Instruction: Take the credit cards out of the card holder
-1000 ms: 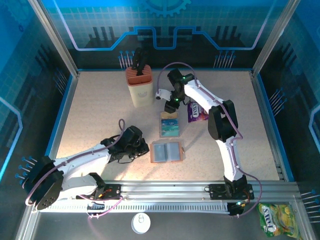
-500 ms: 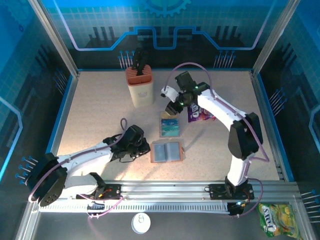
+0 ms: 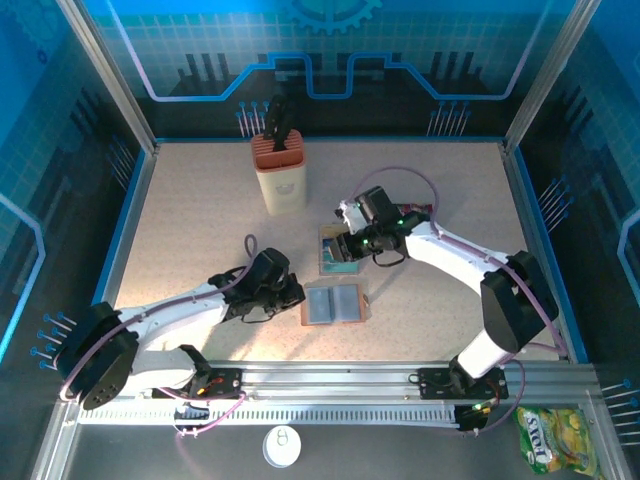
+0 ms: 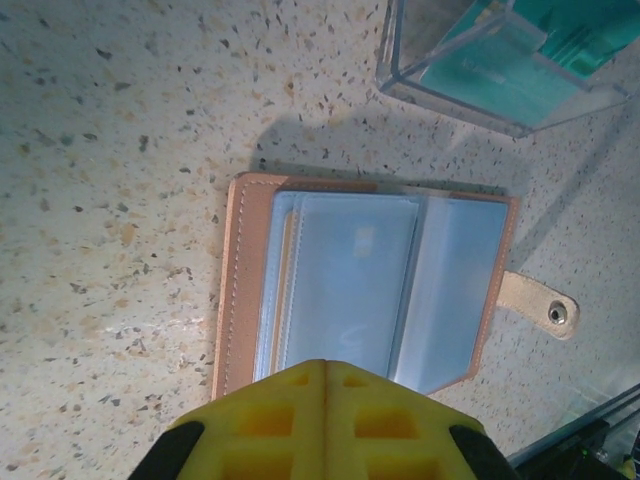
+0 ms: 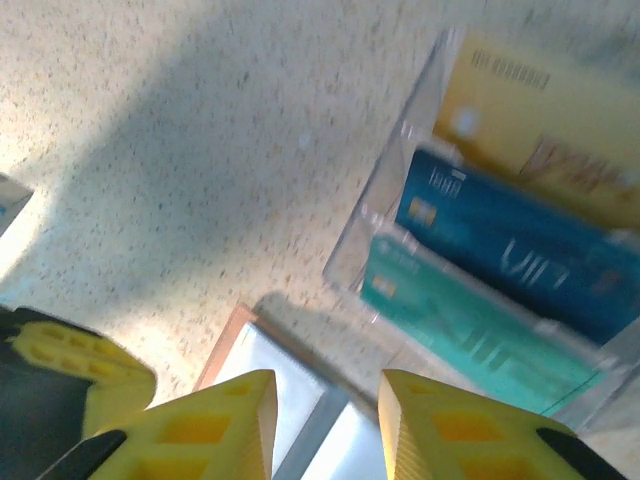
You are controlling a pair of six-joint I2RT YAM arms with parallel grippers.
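The card holder (image 3: 334,303) lies open and flat on the table, brown leather with grey-blue pockets (image 4: 365,285), and its snap strap (image 4: 540,305) sticks out to one side. A thin tan edge (image 4: 286,290) shows at one pocket. Three credit cards lie in a clear box (image 3: 338,250): a tan one (image 5: 540,100), a dark blue one (image 5: 510,240) and a teal one (image 5: 470,330). My left gripper (image 4: 325,372) is shut, its yellow tips over the holder's near edge (image 3: 292,296). My right gripper (image 5: 325,400) is open over the gap between box and holder, with nothing between its fingers.
A tan knife block (image 3: 280,175) stands at the back, left of centre. The clear box's corner (image 4: 400,60) sits just beyond the holder. A white lid (image 3: 282,445) and a green snack bag (image 3: 548,437) lie off the table at the near side.
My right arm has swung from the back of the table toward me, its gripper now over the clear box and holder. The left gripper has stayed at the holder's left edge.
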